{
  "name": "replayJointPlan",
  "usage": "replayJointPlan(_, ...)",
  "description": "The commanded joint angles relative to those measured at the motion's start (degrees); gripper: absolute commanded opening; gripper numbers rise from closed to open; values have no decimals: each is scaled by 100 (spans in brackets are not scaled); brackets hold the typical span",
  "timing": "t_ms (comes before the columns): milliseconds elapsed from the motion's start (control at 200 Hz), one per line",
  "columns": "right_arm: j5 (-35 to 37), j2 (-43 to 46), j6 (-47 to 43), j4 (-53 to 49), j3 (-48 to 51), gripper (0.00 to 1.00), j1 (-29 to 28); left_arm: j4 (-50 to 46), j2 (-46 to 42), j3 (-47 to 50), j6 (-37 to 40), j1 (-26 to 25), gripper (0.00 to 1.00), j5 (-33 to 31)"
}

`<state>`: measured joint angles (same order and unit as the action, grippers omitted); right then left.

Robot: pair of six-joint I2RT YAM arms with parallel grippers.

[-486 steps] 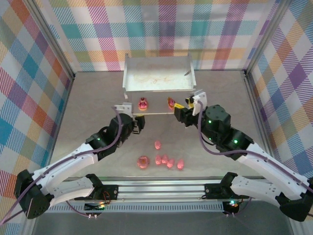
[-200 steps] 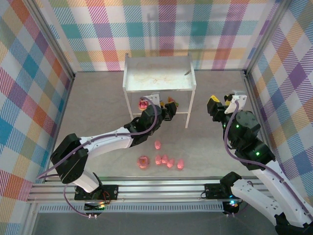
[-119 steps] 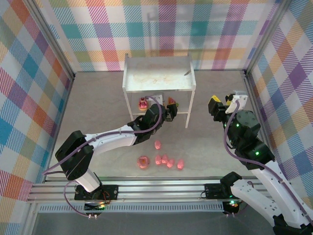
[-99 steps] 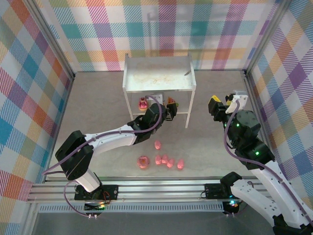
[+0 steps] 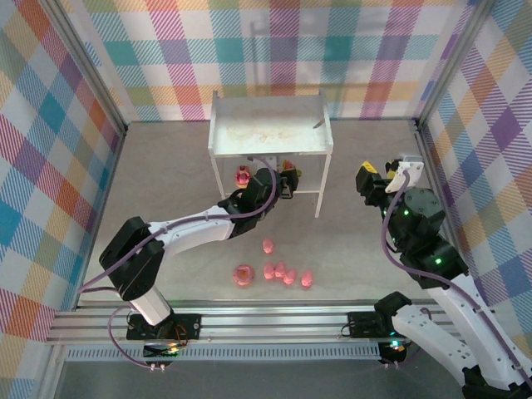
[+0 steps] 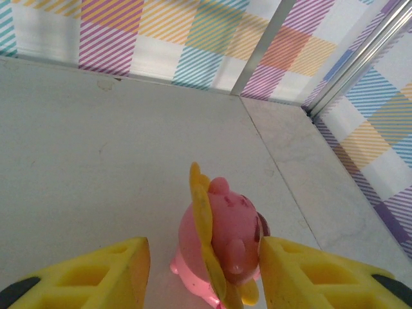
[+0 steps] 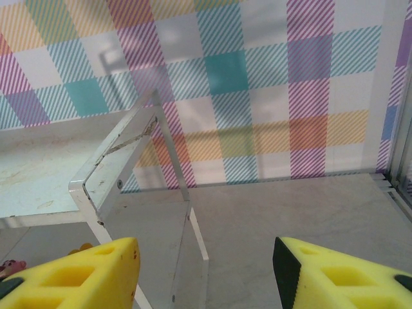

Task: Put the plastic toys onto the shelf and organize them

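Pink and yellow, the yellow-orange-red figure (image 6: 219, 248) stands on the lower tier of the shelf (image 5: 270, 133), centre of the overhead frame, near the pink-red figure (image 5: 242, 175). The left gripper (image 6: 203, 259) brackets it with jaws apart, one pad touching, not clamped. The right gripper (image 7: 205, 254) hangs wide and empty at right. Six plastic toys (image 5: 280, 271) lie on the table (image 5: 166, 191) below centre, so I judge most of the job is left.

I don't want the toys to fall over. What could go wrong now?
The left end effector straddles the pink-and-yellow figure, which sits off-centre in it; closing unevenly might tip the toy. The arm reaches under the shelf top, so lifting could bump the shelf or the pink-red figure beside it.
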<state>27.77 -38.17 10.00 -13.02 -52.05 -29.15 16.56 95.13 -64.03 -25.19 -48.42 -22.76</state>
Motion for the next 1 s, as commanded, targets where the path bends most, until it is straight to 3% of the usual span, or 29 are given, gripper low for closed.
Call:
replayJointPlan(0, -33, 98, -22, 69, 67, 58, 58, -159, 138, -203, 163, 101, 47, 162)
replayJointPlan(190, -22, 134, -27, 49, 57, 60, 72, -318, 224, -321, 263, 148, 44, 356)
replayJointPlan(310, -18, 137, -37, 47, 46, 60, 86, -396, 207, -329, 314, 162, 35, 431)
replayJointPlan(510, -35, 136, -33, 31, 28, 60, 90, -458, 131, -287, 373, 186, 35, 369)
replayJointPlan(840, -52, 113, -53, 49, -13, 60, 85, -610, 220, -387, 528, 358, 37, 853)
replayJointPlan(965, -59, 117, -52, 23, -16, 60, 95, -520, 190, -313, 480, 387, 34, 917)
replayJointPlan(995, -59, 116, -53, 17, -24, 60, 93, -526, 176, -310, 477, 394, 29, 931)
